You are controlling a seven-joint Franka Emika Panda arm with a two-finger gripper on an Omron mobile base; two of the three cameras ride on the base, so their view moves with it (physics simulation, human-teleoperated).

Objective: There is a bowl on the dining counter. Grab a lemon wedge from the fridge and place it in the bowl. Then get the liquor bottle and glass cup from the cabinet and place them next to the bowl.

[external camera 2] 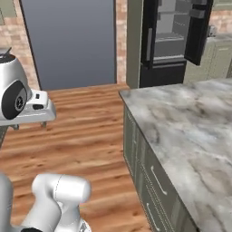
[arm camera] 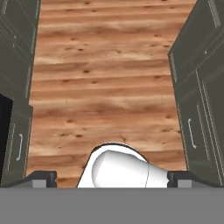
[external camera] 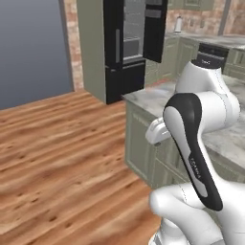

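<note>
The black fridge (external camera: 125, 52) stands at the back with its right door (external camera: 155, 28) swung open, showing pale shelves inside; it also appears in the right base view (external camera 2: 168, 43). The dining counter (external camera: 158, 103) with its veined marble top (external camera 2: 190, 122) runs along the right. My gripper (external camera 2: 30, 125) hangs over the wooden floor, left of the counter's end, pointing down. In the hand view its fingertips (arm camera: 43, 177) stand wide apart with nothing between them, so it is open. The bowl, lemon wedge, liquor bottle, glass cup and cabinet are out of view.
Open wooden floor (external camera: 57, 153) lies between me and the fridge. A grey wall panel (external camera 2: 68, 41) and brick wall stand behind. Sage-green drawer fronts (external camera 2: 149, 181) line the counter's side. In the hand view, dark cabinet fronts (arm camera: 203, 87) flank a strip of floor.
</note>
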